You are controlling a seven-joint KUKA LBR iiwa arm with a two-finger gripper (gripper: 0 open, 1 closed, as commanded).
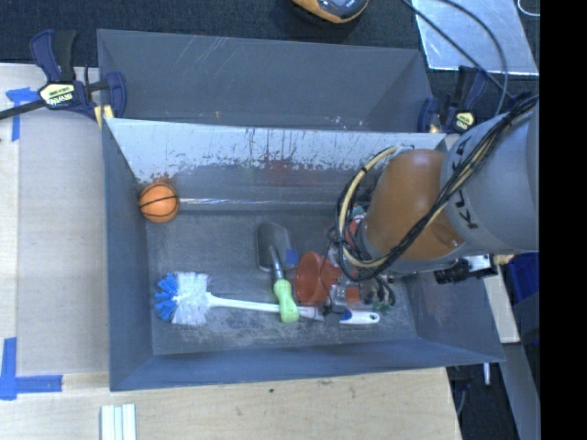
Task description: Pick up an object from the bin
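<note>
My gripper [354,293] is low in the bin's right half, near the front wall, mostly hidden under the arm's orange cover. It is right beside a red-brown object [309,277], and I cannot tell whether it touches it. Just left of that lies a small trowel [273,250] with a grey blade and a green handle. A dish brush [188,299] with blue and white bristles lies along the front. Its white handle runs right, under the trowel's handle, to a spot below the gripper.
A small orange basketball [159,203] rests in the bin's back left corner, far from the gripper. The arm and its cables cover the bin's right side.
</note>
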